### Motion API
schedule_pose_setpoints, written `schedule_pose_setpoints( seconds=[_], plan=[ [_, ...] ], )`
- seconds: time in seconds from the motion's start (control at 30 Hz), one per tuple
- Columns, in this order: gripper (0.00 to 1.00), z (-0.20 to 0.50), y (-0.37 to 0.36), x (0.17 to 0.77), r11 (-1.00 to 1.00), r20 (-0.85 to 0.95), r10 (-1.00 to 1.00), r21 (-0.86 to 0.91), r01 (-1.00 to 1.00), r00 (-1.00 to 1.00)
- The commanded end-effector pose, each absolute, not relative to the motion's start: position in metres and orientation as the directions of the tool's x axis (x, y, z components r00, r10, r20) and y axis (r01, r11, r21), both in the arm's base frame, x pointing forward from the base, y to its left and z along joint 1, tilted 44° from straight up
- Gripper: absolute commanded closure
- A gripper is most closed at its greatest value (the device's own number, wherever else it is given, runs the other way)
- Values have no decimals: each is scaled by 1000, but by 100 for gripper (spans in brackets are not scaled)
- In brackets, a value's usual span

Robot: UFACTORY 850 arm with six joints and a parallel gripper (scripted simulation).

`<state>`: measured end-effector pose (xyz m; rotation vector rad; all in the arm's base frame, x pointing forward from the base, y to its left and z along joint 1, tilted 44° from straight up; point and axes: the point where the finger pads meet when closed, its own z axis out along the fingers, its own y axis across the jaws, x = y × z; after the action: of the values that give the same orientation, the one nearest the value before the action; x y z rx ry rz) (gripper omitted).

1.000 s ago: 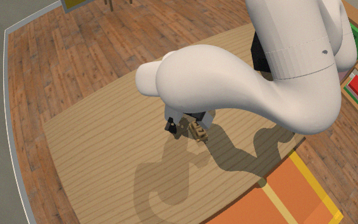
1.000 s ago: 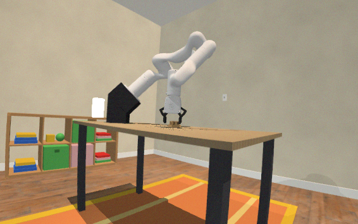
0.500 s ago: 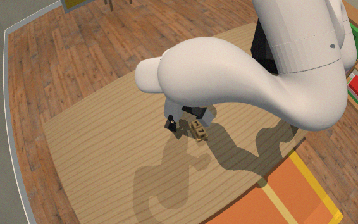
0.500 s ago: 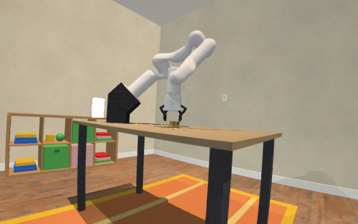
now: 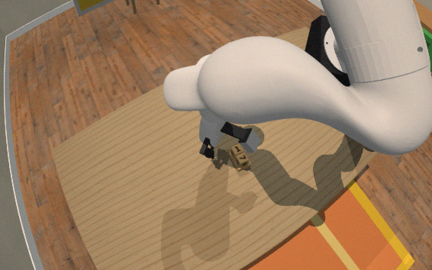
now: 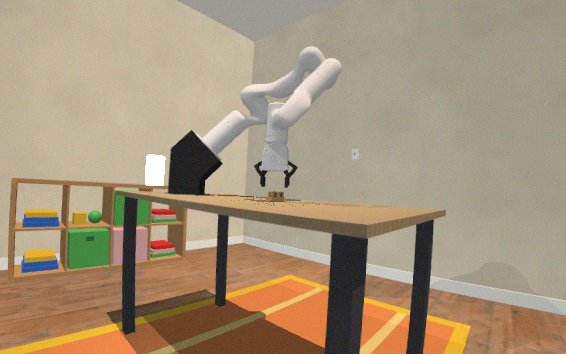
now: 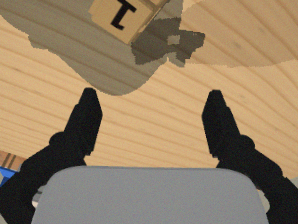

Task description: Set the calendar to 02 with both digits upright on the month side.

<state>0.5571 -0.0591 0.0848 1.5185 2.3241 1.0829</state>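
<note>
Two small light-wood cubes sit together near the table's middle. In the top view one cube (image 5: 236,149) shows a 1 and the other cube (image 5: 243,157) a 7. They also show as a small block in the exterior view. In the wrist view a cube with a black 1 (image 7: 116,21) is at the top edge, with part of the other beside it. The tray is too small and covered to make out clearly; the month's name cannot be read. My gripper (image 6: 275,185) (image 7: 152,101) is open and empty, a little above the table, beside the cubes in the wrist view.
The wooden table (image 5: 129,183) (image 6: 319,212) carries the arm's black base (image 6: 189,167) at one end. Arm shadows fall over the cubes' surroundings. A shelf (image 6: 65,205) with boxes stands behind the table. In the top view the arm hides part of the table.
</note>
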Motion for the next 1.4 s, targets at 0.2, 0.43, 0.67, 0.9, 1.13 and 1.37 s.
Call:
schedule_pose_setpoints(
  seconds=[0.2,0.43,0.67,0.9,1.13,1.37],
  plan=[
    [0,98,-44,559,222,241,849,646,730,-471],
    [0,110,-29,561,222,241,849,646,730,-471],
    [0,116,-22,562,222,241,849,646,730,-471],
    [0,127,-8,564,222,241,849,646,730,-471],
    [0,134,1,565,222,241,849,646,730,-471],
    [0,144,13,566,222,241,849,646,730,-471]
  ],
)
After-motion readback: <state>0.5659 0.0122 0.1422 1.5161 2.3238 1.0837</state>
